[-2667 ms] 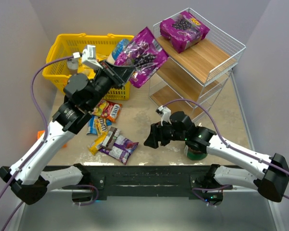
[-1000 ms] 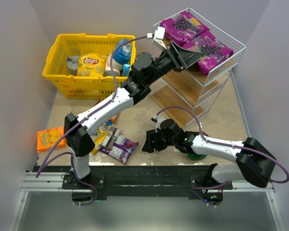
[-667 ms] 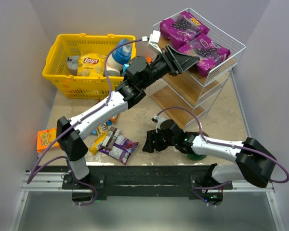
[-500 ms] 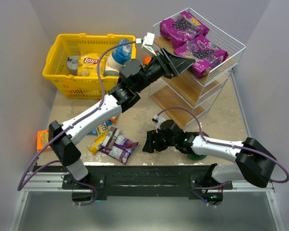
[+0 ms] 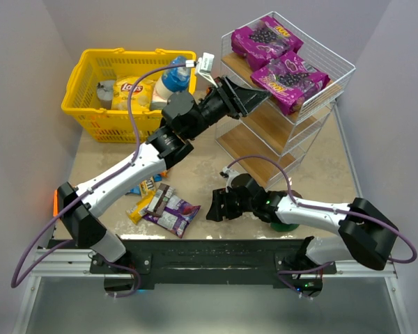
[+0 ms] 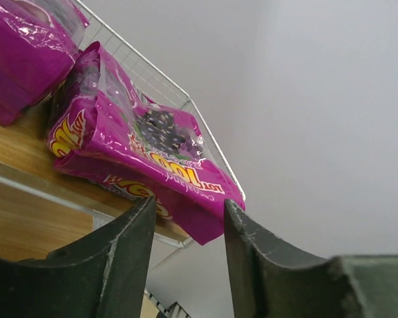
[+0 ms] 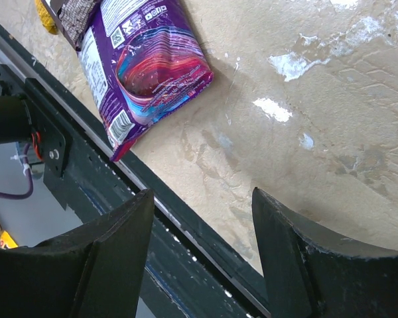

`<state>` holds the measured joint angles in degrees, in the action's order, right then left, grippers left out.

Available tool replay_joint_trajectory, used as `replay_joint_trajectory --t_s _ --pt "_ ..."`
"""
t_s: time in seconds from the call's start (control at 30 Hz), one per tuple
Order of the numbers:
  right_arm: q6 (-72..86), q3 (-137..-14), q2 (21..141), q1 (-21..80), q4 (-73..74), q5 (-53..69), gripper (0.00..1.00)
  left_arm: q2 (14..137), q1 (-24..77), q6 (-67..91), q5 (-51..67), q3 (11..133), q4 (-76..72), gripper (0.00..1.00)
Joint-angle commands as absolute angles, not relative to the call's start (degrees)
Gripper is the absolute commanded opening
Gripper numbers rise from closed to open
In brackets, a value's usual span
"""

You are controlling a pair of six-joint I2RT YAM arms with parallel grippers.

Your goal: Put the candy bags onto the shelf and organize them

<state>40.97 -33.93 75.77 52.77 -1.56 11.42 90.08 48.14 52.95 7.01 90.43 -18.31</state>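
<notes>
Two large purple candy bags (image 5: 265, 38) (image 5: 290, 75) lie side by side on the top tier of the white wire shelf (image 5: 268, 122). My left gripper (image 5: 256, 97) is open and empty, just left of the nearer bag. In the left wrist view that bag (image 6: 139, 149) lies on the wood tier beyond my open gripper (image 6: 186, 209), the other bag (image 6: 20, 53) at upper left. Smaller packets lie on the table: purple (image 5: 175, 213), brown (image 5: 160, 197), yellow (image 5: 138, 209), blue (image 5: 143, 184). My right gripper (image 5: 216, 204) is open, low beside the purple packet (image 7: 146, 66).
A yellow basket (image 5: 97, 111) at the back left holds a Lay's bag (image 5: 130, 88) and a blue-capped bottle (image 5: 174, 75). An orange box (image 5: 56, 202) peeks out at the left edge. A green object (image 5: 287, 225) sits under my right arm. The dark base rail (image 7: 86, 185) runs along the front.
My left gripper carried the second large purple bag to the top tier, let it go beside the first, and drew back to the left. The right arm lowered its gripper.
</notes>
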Motion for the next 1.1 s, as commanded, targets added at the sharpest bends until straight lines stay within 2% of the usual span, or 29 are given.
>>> replay_joint_trajectory --t_s 0.0,0.3,0.73,0.93,1.07 --pt "41.57 -33.92 76.64 53.09 -4.13 10.28 0.64 88.59 48.25 50.8 6.06 91.4 -19.77 0.43" --pt "41.66 -34.37 77.7 53.09 -4.4 9.94 0.63 94.74 48.25 51.76 7.03 98.26 -19.07 0.37" --pt "41.84 -32.61 75.85 53.09 -4.22 8.79 0.63 104.32 48.25 54.93 8.96 105.46 -20.48 0.34" --pt "41.92 -32.17 74.97 53.09 -4.04 8.61 0.63 105.56 48.34 54.67 9.4 107.14 -20.74 0.34" --pt "42.1 -31.99 74.09 53.09 -3.6 8.35 0.63 102.93 48.25 53.09 9.4 105.91 -20.83 0.4"
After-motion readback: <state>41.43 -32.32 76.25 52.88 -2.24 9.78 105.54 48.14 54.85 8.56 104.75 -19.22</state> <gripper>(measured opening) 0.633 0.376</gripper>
